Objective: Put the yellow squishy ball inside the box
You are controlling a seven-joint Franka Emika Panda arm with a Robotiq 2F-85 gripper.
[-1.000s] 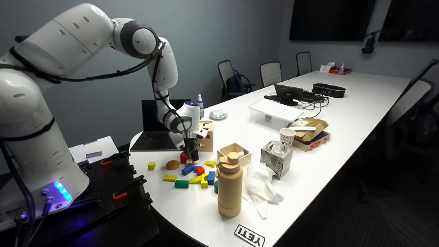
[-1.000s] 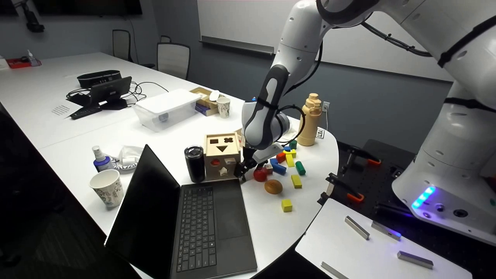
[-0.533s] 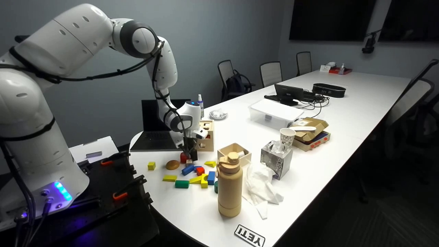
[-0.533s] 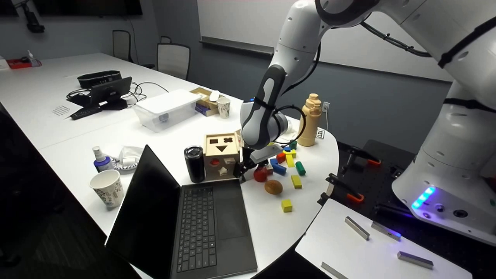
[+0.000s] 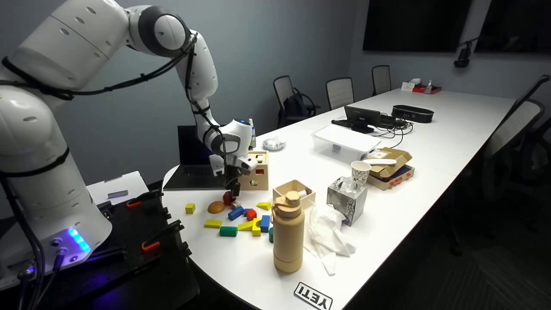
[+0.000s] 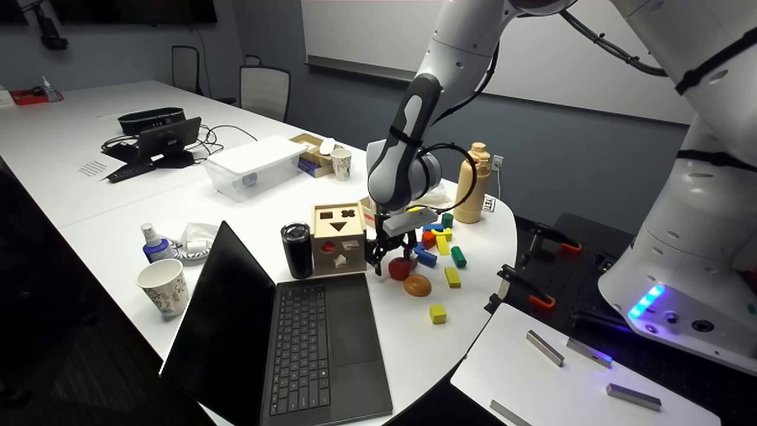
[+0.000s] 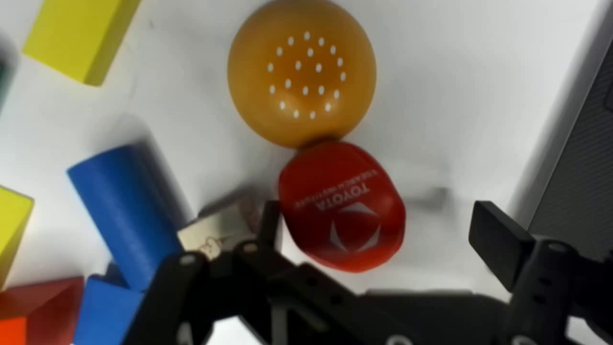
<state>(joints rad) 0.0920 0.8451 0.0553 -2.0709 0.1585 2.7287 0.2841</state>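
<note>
Wrist view: the claw point(image 7: 377, 218) is held wide, nothing pinched, with a red ball point(image 7: 342, 206) seen between its fingers point(image 7: 500, 242); whether it is touched is hard to tell. Just past it on the table point(image 7: 455, 96) lies an orange bun point(image 7: 301, 72), likely the squishy ball that is wanted. In both exterior views, the claw has risen a little and the red ball sits about where it was, beside the bun. So the bun must still be reached and lifted.
</note>
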